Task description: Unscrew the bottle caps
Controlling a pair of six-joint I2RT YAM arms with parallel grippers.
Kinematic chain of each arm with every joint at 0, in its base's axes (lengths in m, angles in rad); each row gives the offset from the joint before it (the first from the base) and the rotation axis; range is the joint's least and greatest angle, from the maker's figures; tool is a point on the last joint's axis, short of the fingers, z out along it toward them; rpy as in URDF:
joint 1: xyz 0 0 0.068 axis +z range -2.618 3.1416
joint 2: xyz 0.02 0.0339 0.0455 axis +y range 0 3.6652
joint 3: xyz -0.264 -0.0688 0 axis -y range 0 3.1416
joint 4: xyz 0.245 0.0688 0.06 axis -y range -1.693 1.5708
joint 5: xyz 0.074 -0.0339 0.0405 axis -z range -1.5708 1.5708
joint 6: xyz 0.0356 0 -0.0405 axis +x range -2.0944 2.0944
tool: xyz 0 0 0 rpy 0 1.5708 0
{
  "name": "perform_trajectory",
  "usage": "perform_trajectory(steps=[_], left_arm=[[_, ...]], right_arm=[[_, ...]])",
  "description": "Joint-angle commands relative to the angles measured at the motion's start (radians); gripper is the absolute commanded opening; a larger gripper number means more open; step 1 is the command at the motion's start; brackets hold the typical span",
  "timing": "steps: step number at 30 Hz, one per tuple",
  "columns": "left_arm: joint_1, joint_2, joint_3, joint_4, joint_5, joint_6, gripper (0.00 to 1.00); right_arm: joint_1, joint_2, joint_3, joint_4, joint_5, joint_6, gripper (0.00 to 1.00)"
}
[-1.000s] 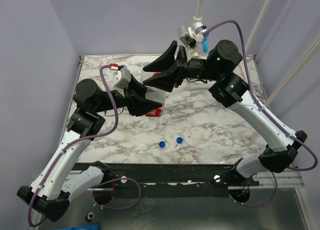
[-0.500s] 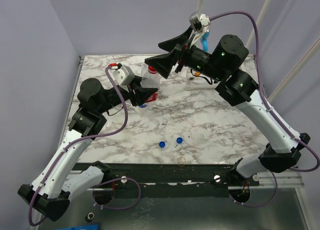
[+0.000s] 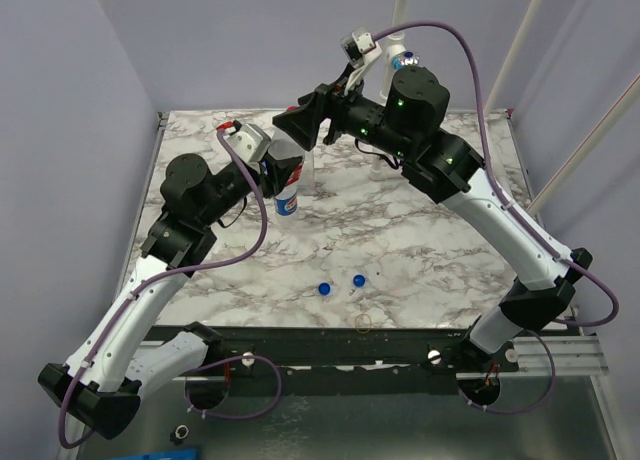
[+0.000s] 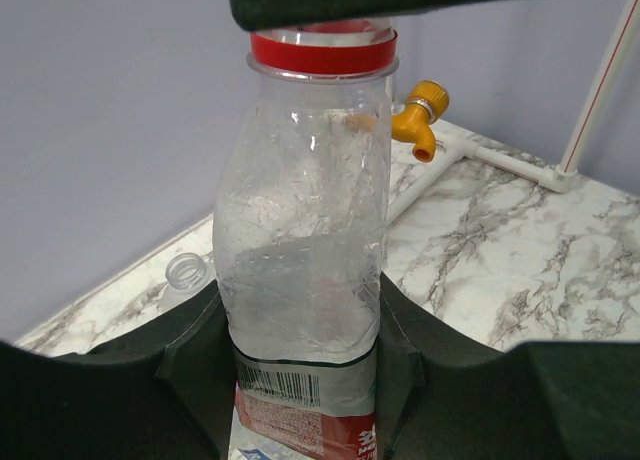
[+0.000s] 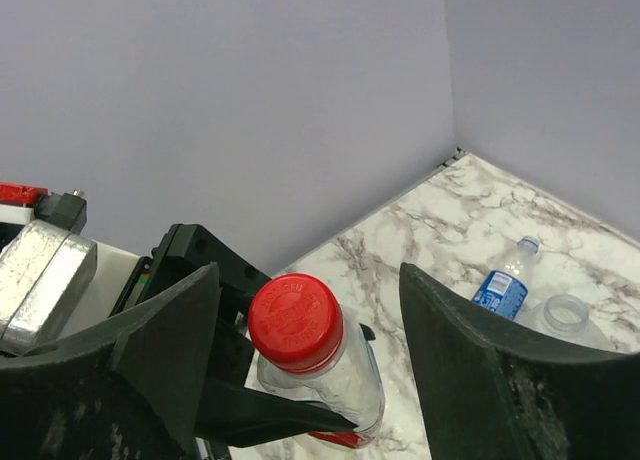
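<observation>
We record the left gripper (image 3: pixel 277 177) clamped on the red-label bottle (image 4: pixel 300 240), held upright over the table (image 3: pixel 430 240). The right gripper (image 5: pixel 305 315) is spread, fingers straddling the red cap (image 5: pixel 296 320). Two blue caps (image 3: pixel 323 289) lie loose at 6 o'clock of the bottle.

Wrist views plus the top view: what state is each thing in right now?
left pincer: shut on red-label bottle.
right pincer: open, straddling red cap.
red-label bottle: upright, capped, held.
red cap: on the bottle, not gripped.
blue caps: off, loose on the table.
blue-label bottle: uncapped.
wide clear bottle: uncapped.
</observation>
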Motion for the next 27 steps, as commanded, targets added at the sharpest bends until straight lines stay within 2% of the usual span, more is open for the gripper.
perform_trajectory(steps=[1,5,7,15,18,23,27], left_arm=[[-0.004,0.001,-0.011,0.003,-0.065,0.018,0.22],[-0.004,0.003,-0.014,0.006,-0.067,0.012,0.22],[-0.004,0.002,-0.015,0.006,-0.065,0.007,0.22],[-0.004,-0.002,-0.014,0.007,-0.064,-0.002,0.22],[-0.004,-0.003,-0.014,0.006,-0.058,-0.010,0.22],[-0.004,-0.011,-0.017,0.006,-0.044,-0.017,0.22],[-0.004,-0.019,-0.028,0.005,-0.010,-0.033,0.22]], right_arm=[[0.012,-0.006,0.016,0.004,0.058,-0.004,0.70],[0.012,0.006,0.016,0.013,0.042,0.000,0.54],[0.012,0.013,0.015,0.011,0.034,0.002,0.50],[0.012,0.032,0.022,-0.001,0.031,0.005,0.53],[0.012,0.030,0.019,0.003,0.033,0.003,0.49],[0.012,0.003,-0.010,0.030,0.045,0.000,0.29],[0.012,-0.031,-0.027,0.054,0.024,-0.016,0.25]])
